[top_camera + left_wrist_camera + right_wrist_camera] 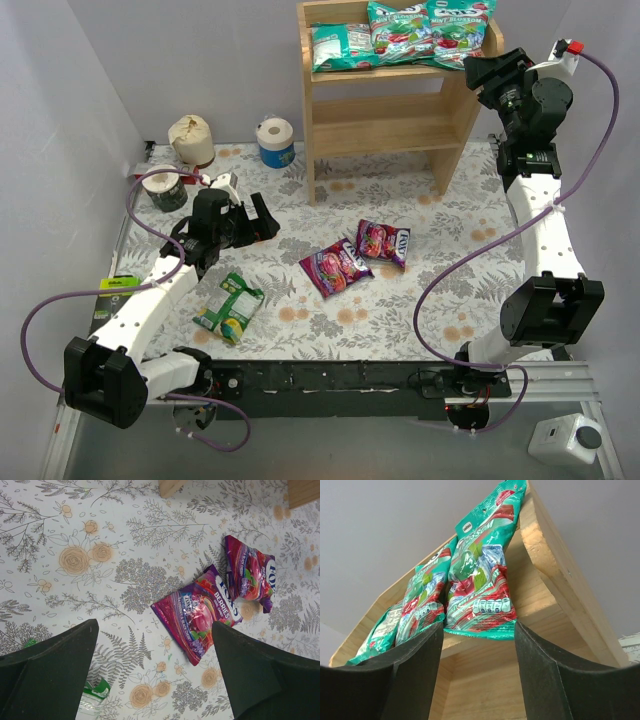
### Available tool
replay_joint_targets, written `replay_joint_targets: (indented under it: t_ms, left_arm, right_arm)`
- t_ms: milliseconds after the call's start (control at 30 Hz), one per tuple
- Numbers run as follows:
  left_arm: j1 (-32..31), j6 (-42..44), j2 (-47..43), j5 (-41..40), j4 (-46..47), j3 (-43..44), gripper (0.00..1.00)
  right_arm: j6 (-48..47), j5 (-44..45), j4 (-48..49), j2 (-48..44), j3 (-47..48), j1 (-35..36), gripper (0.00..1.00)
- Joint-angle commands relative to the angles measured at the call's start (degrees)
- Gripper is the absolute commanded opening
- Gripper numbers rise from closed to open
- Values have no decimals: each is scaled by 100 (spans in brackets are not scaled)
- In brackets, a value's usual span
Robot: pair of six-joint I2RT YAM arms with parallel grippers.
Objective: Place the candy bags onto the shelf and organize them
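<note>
on the floral table (450, 260) the light-wood shelf (385, 128) stands at the far side, with three teal candy bags (400, 35) side by side on its top tier. two purple bags (340, 266) and a green-and-yellow bag (230, 306) lie on the table. the right gripper (474, 72), fingers apart, faces the top tier; the left gripper (268, 222), also spread and empty, hangs over the table.

"BERRIES" in white beneath a partly legible "FOX'S" on the nearer purple bag (200, 617), letters "FO" at the right edge of the farther purple bag (252, 575), "…LOSSOM" across the top of the right-hand teal bag (480, 580) on the shelf (550, 585), smaller print on all bags too blurred to read
</note>
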Motion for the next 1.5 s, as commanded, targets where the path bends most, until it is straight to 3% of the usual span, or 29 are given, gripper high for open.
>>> replay_joint_targets:
  t_ms: [0, 333, 433, 467, 633, 733, 767, 800, 1200, 1467]
  left_arm:
    - [24, 38, -195, -93, 24, -24, 98]
    - [24, 38, -195, -102, 25, -24, 98]
    - [24, 38, -178, -119, 24, -24, 98]
    - [33, 38, -186, -128, 33, -24, 98]
    - [24, 56, -204, -163, 16, -24, 98]
    - [24, 64, -195, -163, 16, -33, 98]
    - [33, 64, -186, -163, 7, -25, 98]
    - [33, 64, -204, -172, 7, -24, 98]
    - [41, 56, -230, -163, 7, -33, 98]
    - [41, 29, -230, -163, 7, -33, 98]
  right_arm:
    - [-154, 276, 147, -253, -104, 2, 67]
    - [-93, 66, 436, -148, -96, 11, 65]
    - [126, -180, 393, 124, 211, 11, 56]
    - [275, -294, 392, 238, 299, 11, 49]
    - [452, -462, 542, 292, 186, 46, 38]
    - [426, -506, 507, 300, 212, 46, 24]
    - [391, -471, 446, 309, 264, 46, 9]
    - [347, -357, 384, 309, 308, 20, 2]
    - [671, -1172, -108, 678, 1196, -771, 1]
    - [1023, -1911, -302, 1372, 1882, -772, 1]
